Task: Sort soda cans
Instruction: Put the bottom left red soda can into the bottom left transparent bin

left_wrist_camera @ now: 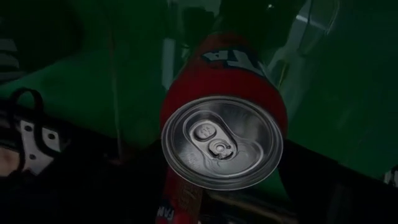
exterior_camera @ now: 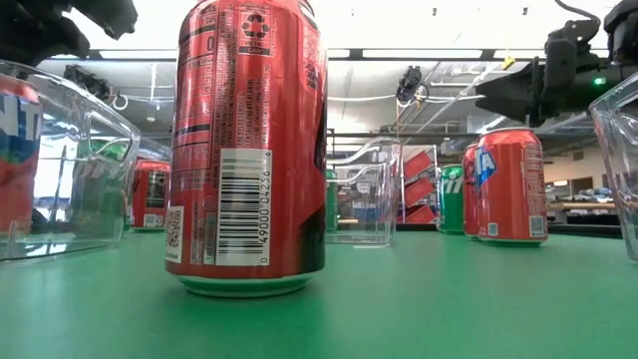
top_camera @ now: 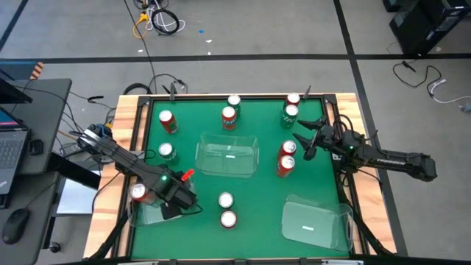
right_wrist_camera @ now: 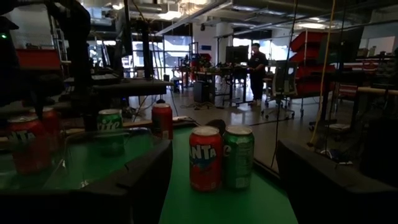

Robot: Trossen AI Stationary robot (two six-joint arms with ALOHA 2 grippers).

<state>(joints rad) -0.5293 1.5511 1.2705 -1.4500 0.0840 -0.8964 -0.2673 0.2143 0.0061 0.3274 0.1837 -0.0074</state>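
Closest to the low camera, a red can stands upright on the green table and fills the middle of that frame.

In the high view, at the lower left, a red-bodied can sits at a clear bin. The left gripper hangs over that bin's right end. Its wrist view looks down on a red can's silver top, but I cannot tell whether the fingers are spread or grasping it.

Above these, at left, stand a red can and a green can. At centre lies a second clear bin, with two cans above it and two more below it.

Right of centre, a green can stands near the top edge, and two red cans stand together lower down. The right gripper hovers just right of that pair, fingers spread and grasping nothing. A third clear bin lies at the lower right.
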